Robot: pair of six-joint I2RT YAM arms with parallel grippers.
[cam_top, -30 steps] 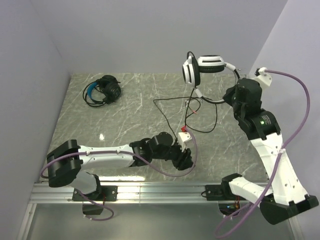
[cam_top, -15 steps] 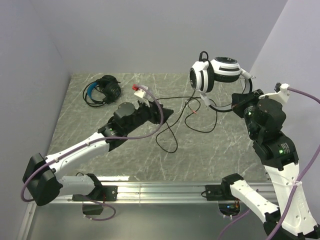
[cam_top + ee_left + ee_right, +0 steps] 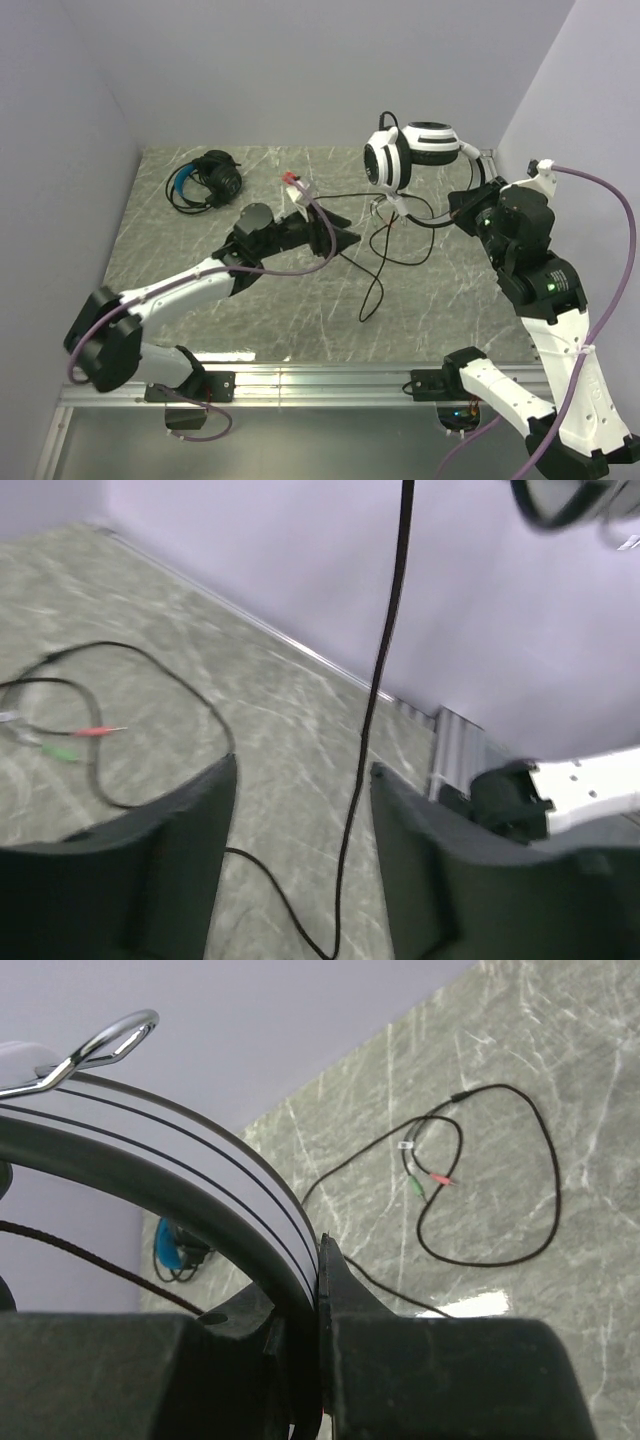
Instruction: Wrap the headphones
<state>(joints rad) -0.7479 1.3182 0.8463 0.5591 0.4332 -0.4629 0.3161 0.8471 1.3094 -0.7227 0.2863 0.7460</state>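
Note:
My right gripper (image 3: pixel 468 196) is shut on the headband (image 3: pixel 200 1175) of the white headset (image 3: pixel 410 155) and holds it up above the far right of the table. Its thin black cable (image 3: pixel 378 255) hangs down and loops on the table, with red and green plugs (image 3: pixel 428 1180) at one end. My left gripper (image 3: pixel 350 230) is open in mid-air beside the hanging cable. In the left wrist view the cable (image 3: pixel 375 710) runs down between the open jaws, close to the right finger (image 3: pixel 420 860), not gripped. The black headset with the blue headband (image 3: pixel 205 182) lies at the far left.
Grey walls close the table at the back and both sides. A metal rail (image 3: pixel 320 385) runs along the near edge by the arm bases. The purple hose (image 3: pixel 290 268) trails along the left arm.
My left arm has swung from the near middle up and across to the hanging cable. My right gripper raised the white headset, then shifted it slightly left. The cable's slack bend slid toward the near edge.

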